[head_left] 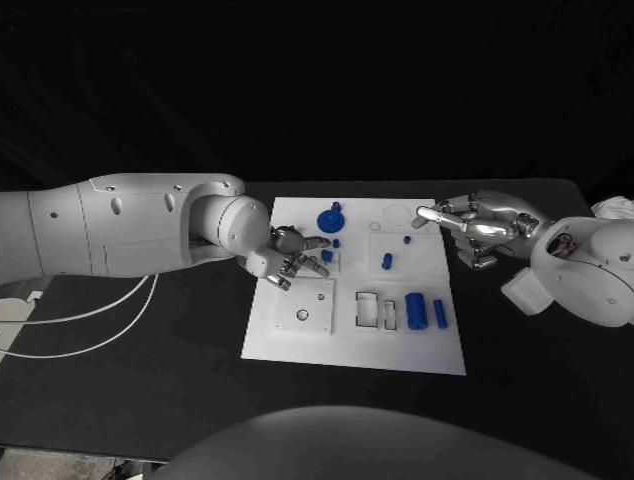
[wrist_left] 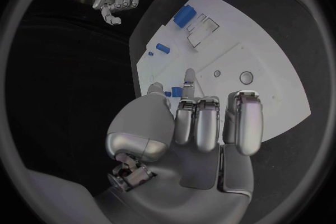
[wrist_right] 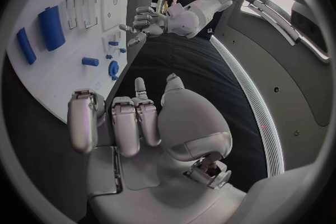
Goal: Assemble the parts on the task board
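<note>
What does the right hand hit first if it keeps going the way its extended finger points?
Probably the task board: the right hand points across its far right edge toward the faint circular outline there. Height above the board is unclear.

The board is plain white and sits on a black table. On the board, the parts are all blue: a round piece near the far edge, a short peg toward the middle, and a thick cylinder beside a slimmer bar on the side nearer the right hand. Both hands are silver, the left hand too, and the arms behind them are white. The cables off the board's left side are white.
</note>
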